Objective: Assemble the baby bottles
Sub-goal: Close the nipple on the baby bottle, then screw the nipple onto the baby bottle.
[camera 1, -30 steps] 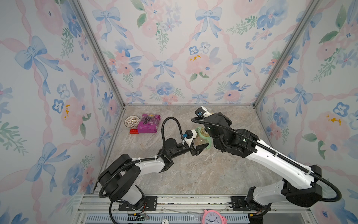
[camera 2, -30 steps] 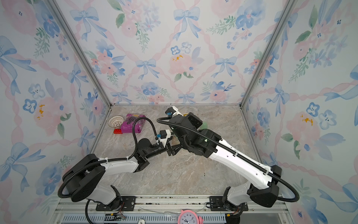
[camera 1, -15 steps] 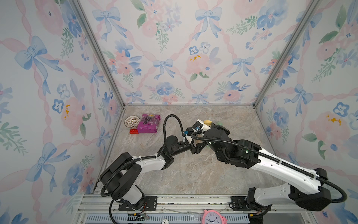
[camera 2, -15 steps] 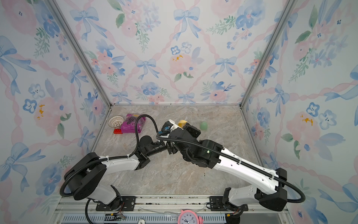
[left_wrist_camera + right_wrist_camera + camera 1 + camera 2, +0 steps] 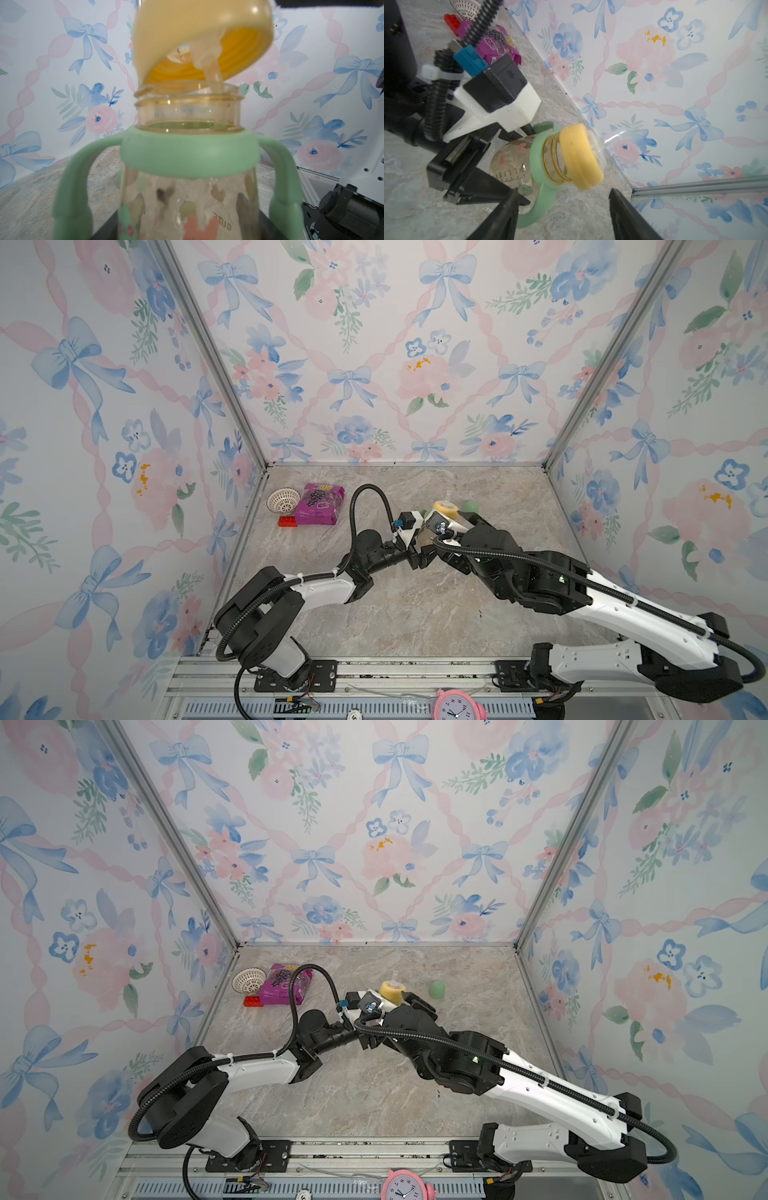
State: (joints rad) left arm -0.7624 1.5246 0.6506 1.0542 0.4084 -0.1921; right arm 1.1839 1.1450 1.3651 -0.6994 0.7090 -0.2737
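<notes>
Behind the right pincer (image 5: 562, 190) the bench (image 5: 415, 614) lies bare; ahead, the yellow collar (image 5: 579, 155), the jar (image 5: 512, 158) and the left pincer (image 5: 420, 546) gripping it block passage.

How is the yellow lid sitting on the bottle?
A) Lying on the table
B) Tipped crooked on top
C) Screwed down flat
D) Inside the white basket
B: in the left wrist view the yellow lid leans at a slant over the open mouth of the bottle. One edge is lifted, so its inner threads show.
</notes>
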